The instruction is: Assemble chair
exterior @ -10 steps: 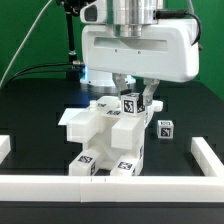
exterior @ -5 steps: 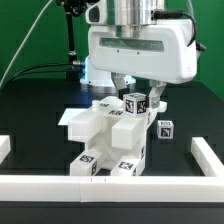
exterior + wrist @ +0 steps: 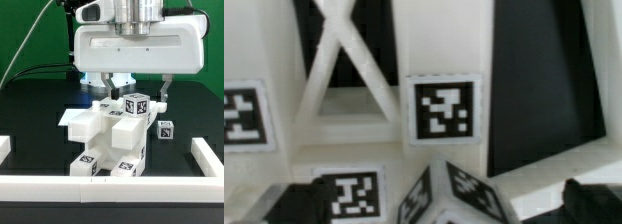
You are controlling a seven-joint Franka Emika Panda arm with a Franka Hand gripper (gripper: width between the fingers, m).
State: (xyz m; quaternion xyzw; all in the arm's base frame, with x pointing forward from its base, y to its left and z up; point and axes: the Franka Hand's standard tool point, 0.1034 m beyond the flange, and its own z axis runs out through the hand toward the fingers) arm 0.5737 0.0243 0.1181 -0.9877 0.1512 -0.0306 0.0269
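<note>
The partly built chair is a stack of chunky white tagged blocks in the middle of the black table. A small tagged cube sits on its top. My gripper hangs just above this cube, with one finger on each side and a gap to both. It is open and holds nothing. In the wrist view the cube lies between my dark fingertips, over the white slotted frame with its tags. A second small tagged cube lies loose on the table toward the exterior view's right.
Long plain white border bars run along the front, the exterior view's left and its right. Black cables hang at the back left.
My fingers have spread apart off the top cube. The gripper has turned a little and stayed at about the same height and place. The cube stays on the stack.
</note>
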